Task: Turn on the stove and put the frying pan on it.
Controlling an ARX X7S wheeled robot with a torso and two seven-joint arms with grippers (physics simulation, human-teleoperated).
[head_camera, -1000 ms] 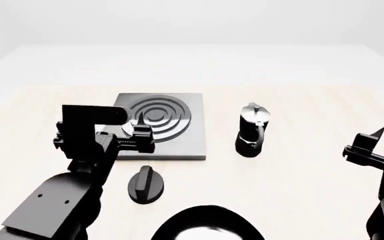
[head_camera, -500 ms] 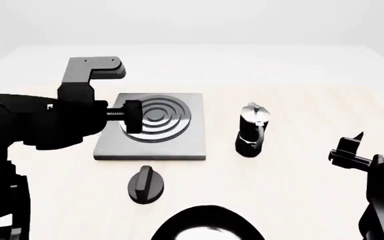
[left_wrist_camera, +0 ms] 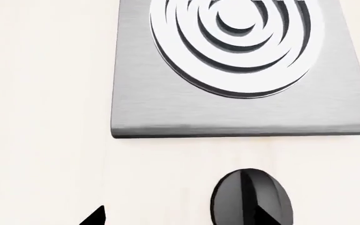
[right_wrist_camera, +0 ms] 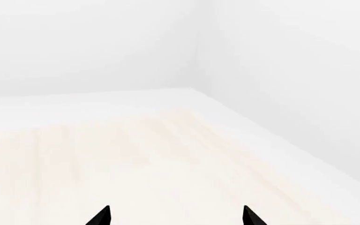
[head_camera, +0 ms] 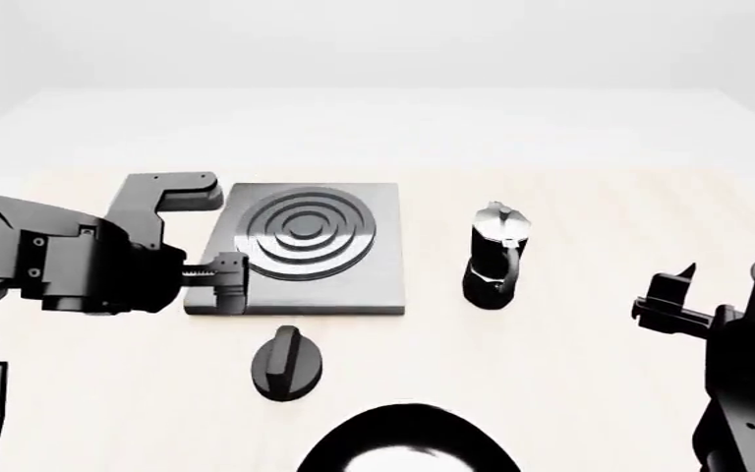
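The stove (head_camera: 351, 280) is a grey square slab with a ring burner (head_camera: 302, 236), left of the table's middle. Its black ridged knob (head_camera: 286, 362) lies on the table in front of it. The frying pan (head_camera: 411, 444) shows only as a black rim with a pale inside at the bottom edge; its handle is out of view. My left gripper (head_camera: 227, 283) is open and empty at the stove's front left corner. In the left wrist view the left gripper (left_wrist_camera: 180, 220) stands before the stove (left_wrist_camera: 230, 115), one fingertip overlapping the knob (left_wrist_camera: 239, 199). My right gripper (head_camera: 692, 295) is open and empty at the far right.
A tall black-and-silver moka pot (head_camera: 495, 254) stands right of the stove. The right wrist view shows the right gripper (right_wrist_camera: 176, 218) over bare pale table (right_wrist_camera: 136, 159), with the table's edge and white walls beyond.
My left gripper has come down and toward me, from over the burner to the stove's front left corner. My right gripper has drifted a little to the left.
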